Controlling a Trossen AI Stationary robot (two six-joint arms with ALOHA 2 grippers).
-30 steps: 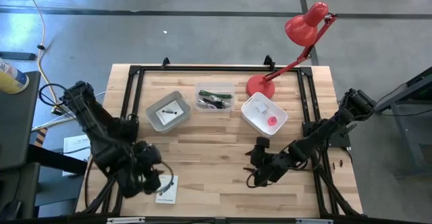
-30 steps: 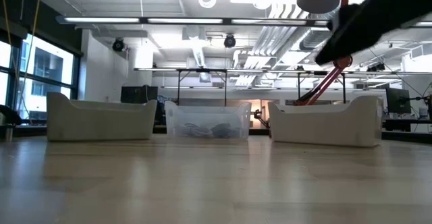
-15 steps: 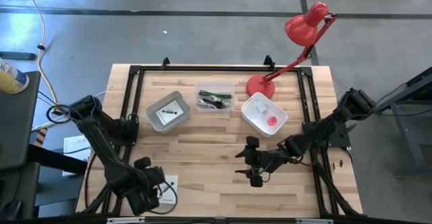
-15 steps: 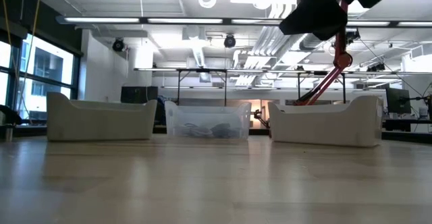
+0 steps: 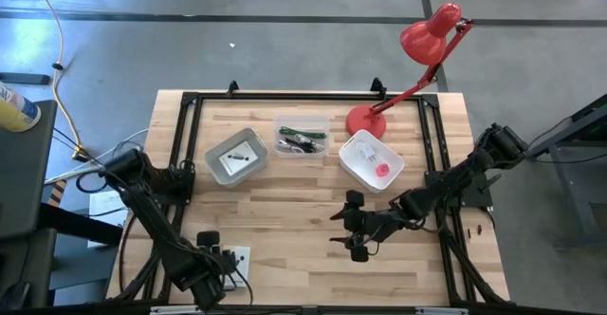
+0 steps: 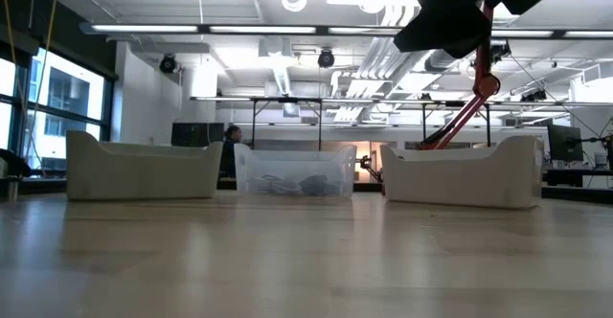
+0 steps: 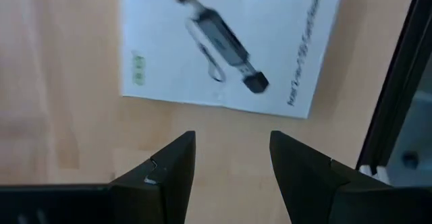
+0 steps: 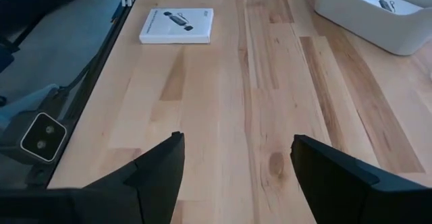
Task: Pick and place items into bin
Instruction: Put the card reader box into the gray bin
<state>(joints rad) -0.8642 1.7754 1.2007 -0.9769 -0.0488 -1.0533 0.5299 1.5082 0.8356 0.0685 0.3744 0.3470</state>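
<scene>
A flat white box with dark print (image 7: 223, 42) lies on the wood near the table's front left corner (image 5: 239, 257). My left gripper (image 7: 233, 163) hangs open just above the table, pointing down, its fingertips short of the box's near edge and touching nothing; in the high view it (image 5: 222, 256) stands beside the box. My right gripper (image 5: 343, 228) hovers open over the table's middle right, pointing toward the left side, with nothing between its fingers (image 8: 236, 166). The same box (image 8: 177, 25) shows far ahead of it.
Three bins stand in a row at the back: a grey one (image 5: 235, 156) holding a white box of the same kind, a clear one (image 5: 302, 137) with a green pen and cables, a white one (image 5: 372, 160) with a pink piece. A red desk lamp (image 5: 417, 64) stands behind. A person (image 6: 230, 141) shows far off.
My left gripper has come down toward the table's near edge beside the white box, rolling its wrist as it sank, and stays open. My right gripper shifted a little toward the table's left and tipped up, then held still.
</scene>
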